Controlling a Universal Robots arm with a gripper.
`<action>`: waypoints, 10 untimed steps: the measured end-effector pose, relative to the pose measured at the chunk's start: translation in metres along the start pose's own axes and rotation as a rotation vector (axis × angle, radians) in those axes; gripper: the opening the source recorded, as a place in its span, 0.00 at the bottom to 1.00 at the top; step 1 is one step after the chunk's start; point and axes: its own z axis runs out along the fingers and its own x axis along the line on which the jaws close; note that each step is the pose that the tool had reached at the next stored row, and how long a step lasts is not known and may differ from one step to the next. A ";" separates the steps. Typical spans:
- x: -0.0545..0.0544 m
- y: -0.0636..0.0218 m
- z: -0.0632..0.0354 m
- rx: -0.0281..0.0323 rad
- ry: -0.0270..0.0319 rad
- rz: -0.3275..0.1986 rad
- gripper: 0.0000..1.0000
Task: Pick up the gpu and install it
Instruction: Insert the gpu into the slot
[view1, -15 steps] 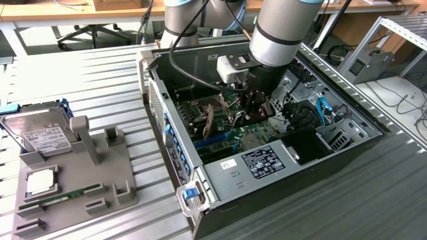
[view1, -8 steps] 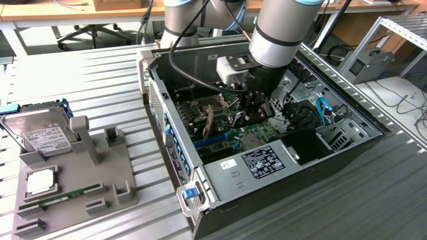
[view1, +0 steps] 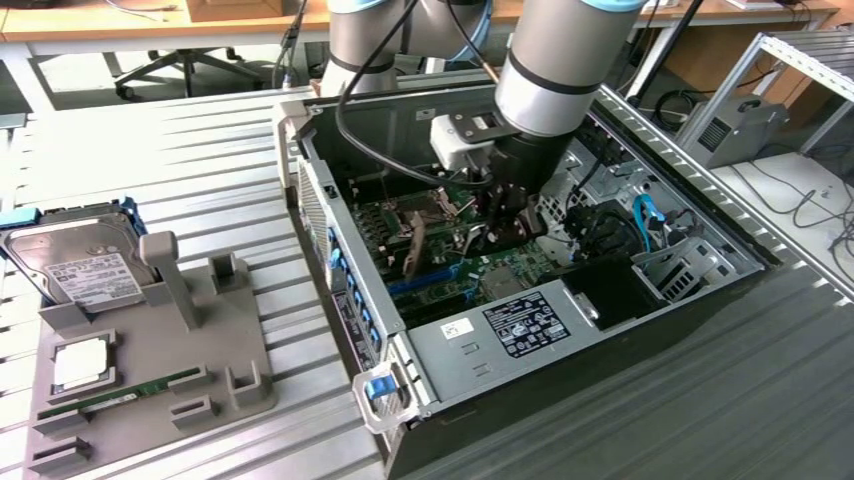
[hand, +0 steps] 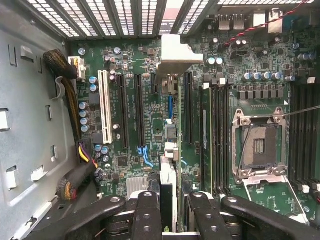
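GPU card (hand: 170, 150) stands on edge over the motherboard (hand: 150, 65) inside the open computer case (view1: 561, 330), held from above by the gripper (hand: 170, 220). In the wrist view the card runs away from the camera as a thin line, its silver metal bracket (hand: 177, 60) at the far end against the slotted back wall of the case, and the gripper's black fingers (hand: 147, 215) press in on either side of the card's near end — clenched on it. The card sits over the expansion slots, between the long black slots by the white slot (hand: 104, 107) and the RAM slots (hand: 215, 135); whether its edge is seated in a slot cannot be told. Beyond the RAM slots lies the open CPU socket (hand: 259, 145).

In the exterior view the arm (view1: 561, 60) reaches down into the middle of the case, the gripper (view1: 505, 228) low over the board.

To the exterior view's left, on the counter (view1: 160, 140), a grey fixture tray (view1: 234, 340) carries a silver labelled hard drive (view1: 83, 268), a CPU chip (view1: 80, 363) and a narrow green RAM stick (view1: 118, 395) — all well apart from the case.
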 end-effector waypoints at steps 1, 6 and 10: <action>0.000 0.0005 0.0001 0.0000 0.0001 0.000 0.27; 0.000 0.0018 0.0007 0.0000 0.0001 0.000 0.27; 0.000 0.0025 0.0010 0.0000 0.0001 0.000 0.27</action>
